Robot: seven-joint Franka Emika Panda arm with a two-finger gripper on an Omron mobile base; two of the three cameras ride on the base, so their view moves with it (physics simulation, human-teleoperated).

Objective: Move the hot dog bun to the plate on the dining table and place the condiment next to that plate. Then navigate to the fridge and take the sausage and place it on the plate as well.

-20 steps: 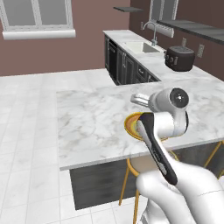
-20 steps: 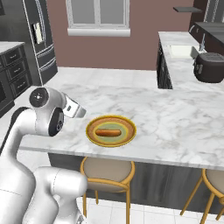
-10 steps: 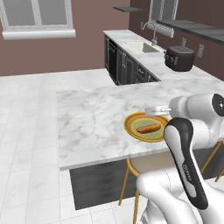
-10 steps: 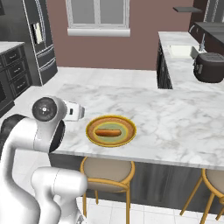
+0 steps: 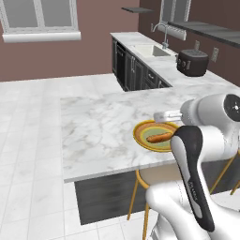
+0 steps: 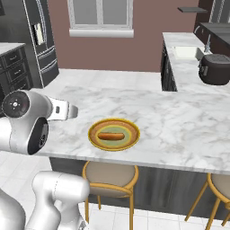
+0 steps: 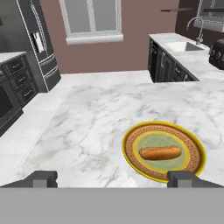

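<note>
Fridge (image 7: 37,39): tall, grey, at 10 o'clock in the hand view, well apart from the tabletop.
Tabletop (image 7: 100,118): white marble, carries the plate.
Plate (image 7: 163,151): yellow-olive, at 4 o'clock in the hand view.
Bun (image 7: 160,152): lies in the plate's centre.
Gripper (image 7: 113,178): fully spread, holding nothing.
Advice: probably fetch the ketchup next; keep clear of the plate rim.

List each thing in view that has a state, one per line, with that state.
hot dog bun: lying on the plate.
plate: flat on the dining table, near its front edge.
gripper: jaws wide open, empty, beside the plate.
fridge: doors shut.
</note>
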